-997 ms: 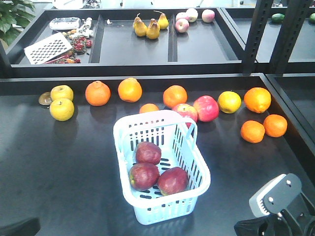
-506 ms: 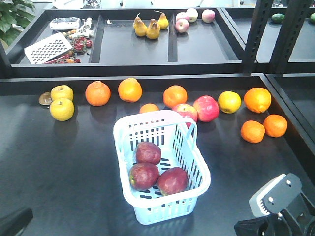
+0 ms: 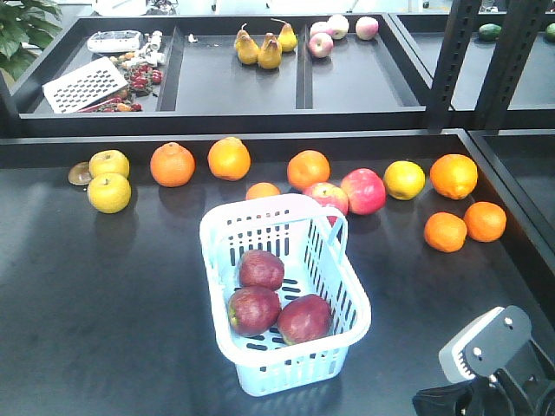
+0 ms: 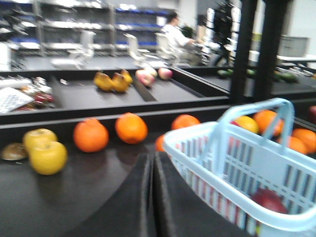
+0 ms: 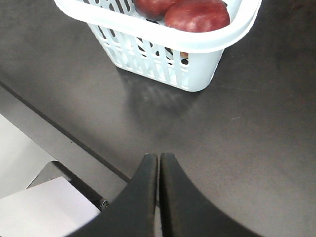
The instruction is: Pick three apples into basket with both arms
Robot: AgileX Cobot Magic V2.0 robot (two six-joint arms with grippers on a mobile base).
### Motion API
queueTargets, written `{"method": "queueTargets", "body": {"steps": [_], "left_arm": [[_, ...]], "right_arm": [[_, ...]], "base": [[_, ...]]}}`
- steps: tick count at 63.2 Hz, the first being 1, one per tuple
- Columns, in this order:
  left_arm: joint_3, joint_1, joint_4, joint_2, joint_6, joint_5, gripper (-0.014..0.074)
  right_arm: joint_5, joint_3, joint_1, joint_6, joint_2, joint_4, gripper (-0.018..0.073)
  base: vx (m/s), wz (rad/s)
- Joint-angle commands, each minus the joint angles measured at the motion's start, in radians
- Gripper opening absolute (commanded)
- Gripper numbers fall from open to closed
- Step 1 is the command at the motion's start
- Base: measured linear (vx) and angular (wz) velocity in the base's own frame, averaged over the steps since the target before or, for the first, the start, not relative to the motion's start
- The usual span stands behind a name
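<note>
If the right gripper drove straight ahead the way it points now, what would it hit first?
Most likely the table top: the shut right gripper aims down at bare table, short of the basket. Depth is uncertain.

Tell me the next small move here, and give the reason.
Probably none beyond parking both arms. All three apples lie inside the basket, and the left gripper and right gripper are shut and empty, clear of the fruit.

A lab staged as a grocery: a black table [image 3: 104,286] with loose oranges [image 3: 173,165], behind it storage shelving [image 4: 74,29] and a seated person [image 4: 175,37] at twelve o'clock.
</note>
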Motion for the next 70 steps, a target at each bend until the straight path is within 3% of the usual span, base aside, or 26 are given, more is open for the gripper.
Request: {"method": "queueTargets", "body": {"steps": [1, 10, 22, 43, 70], "left_arm": [[0.009, 0.080, -0.003, -0.070, 0.006, 0.015, -0.0006], [0.009, 0.206, -0.005, -0.097, -0.007, 0.053, -0.0006], [0.009, 0.305, -0.004, -0.100, -0.035, 0.058, -0.0006], [0.009, 0.348, -0.006, -0.100, -0.054, 0.063, -0.0006], [0.008, 0.349, -0.013, -0.100, -0.054, 0.063, -0.0006]], "right_arm": [[-0.035, -0.026, -0.003, -0.011, -0.010, 0.016, -0.0004], [-0.034, -0.026, -0.003, -0.011, -0.010, 0.016, -0.0004], [-0.034, -0.026, -0.003, -0.011, -0.010, 0.016, -0.0004], [-0.034, -0.026, -0.003, -0.011, -0.010, 0.016, -0.0004], [-0.034, -0.026, -0.003, -0.011, -0.010, 0.016, -0.0004]], "base": [[0.00, 0.00], [0.00, 0.00], [0.00, 0.00], [0.00, 0.00], [0.00, 0.00]]}}
